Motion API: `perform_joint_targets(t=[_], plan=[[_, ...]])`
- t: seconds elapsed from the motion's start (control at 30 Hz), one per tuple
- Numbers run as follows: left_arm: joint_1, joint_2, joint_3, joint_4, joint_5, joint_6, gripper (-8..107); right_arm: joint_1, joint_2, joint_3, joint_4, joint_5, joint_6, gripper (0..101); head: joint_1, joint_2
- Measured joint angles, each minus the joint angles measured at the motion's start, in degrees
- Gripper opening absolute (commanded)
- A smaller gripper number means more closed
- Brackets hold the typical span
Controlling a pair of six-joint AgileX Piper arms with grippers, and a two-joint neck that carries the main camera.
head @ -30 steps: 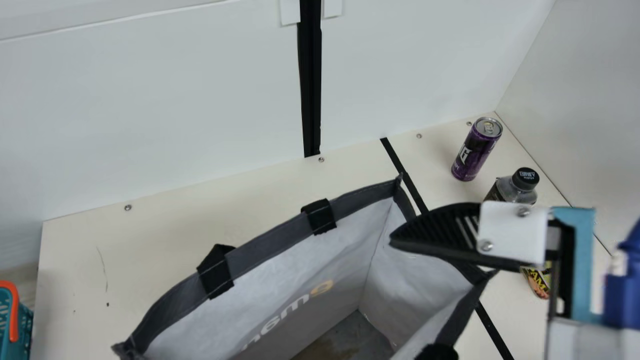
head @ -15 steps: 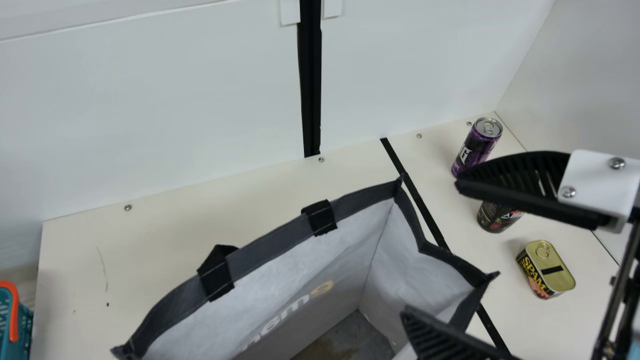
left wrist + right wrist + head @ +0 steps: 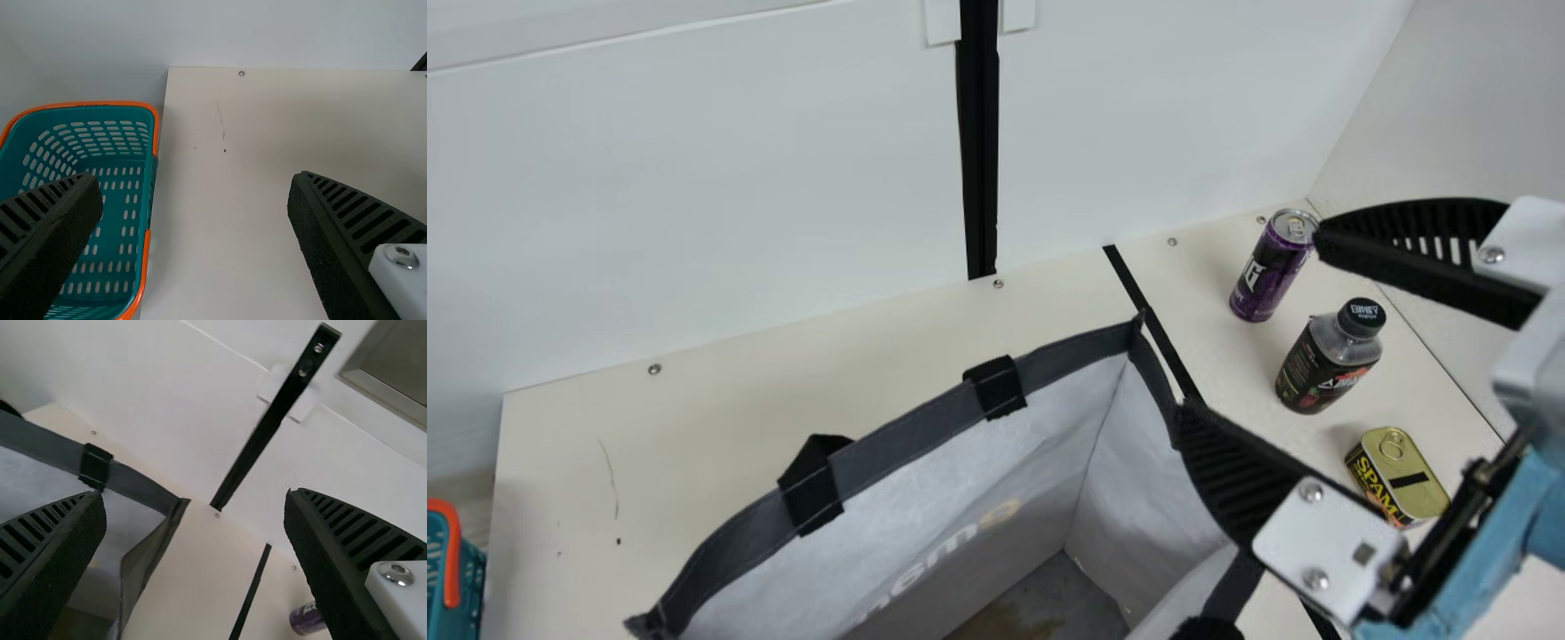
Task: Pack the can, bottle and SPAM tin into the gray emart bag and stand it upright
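The cream table [image 3: 720, 427] has 4 screws [image 3: 655, 369] along its far edge, and a scratch [image 3: 611, 476] and 1 dark speck [image 3: 617, 541] towards its left edge. The gray emart bag [image 3: 1040, 462] stands open on it, beside 1 black strip [image 3: 1129, 277] running from the far edge. The can [image 3: 1267, 276] stands upright near the far right corner; the bottle [image 3: 1320, 369], also upright, and SPAM tin [image 3: 1396, 476] sit nearer, by the right edge.

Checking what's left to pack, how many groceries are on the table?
3: the can toward the back, the bottle in front of it, SPAM tin nearest. More may be hidden.
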Motion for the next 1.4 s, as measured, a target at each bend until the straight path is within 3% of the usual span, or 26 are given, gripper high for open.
perform_joint_targets(t=[0.23,0.47,0.7,1.03,1.17,1.4], plan=[[0.0,0.0,0.0,0.0,0.0,0.0,90,-8.7,2.6,-1.8,3.8,0.0,-2.5,95,0.0,0.0],[0.0,0.0,0.0,0.0,0.0,0.0,90,-20.1,6.2,-4.2,11.1,0.0,-7.8,95,0.0,0.0],[0.0,0.0,0.0,0.0,0.0,0.0,90,-36.0,10.8,-5.4,22.8,0.0,-16.8,95,0.1,0.0],[0.0,0.0,0.0,0.0,0.0,0.0,90,-60.5,16.8,-1.9,39.9,-0.1,-32.8,95,0.0,0.0],[0.0,0.0,0.0,0.0,0.0,0.0,90,-67.0,18.1,-0.7,42.3,-0.1,-36.1,95,0.0,0.1],[0.0,0.0,0.0,0.0,0.0,0.0,90,-72.2,19.1,1.5,39.3,-0.1,-35.9,95,0.0,0.0]])
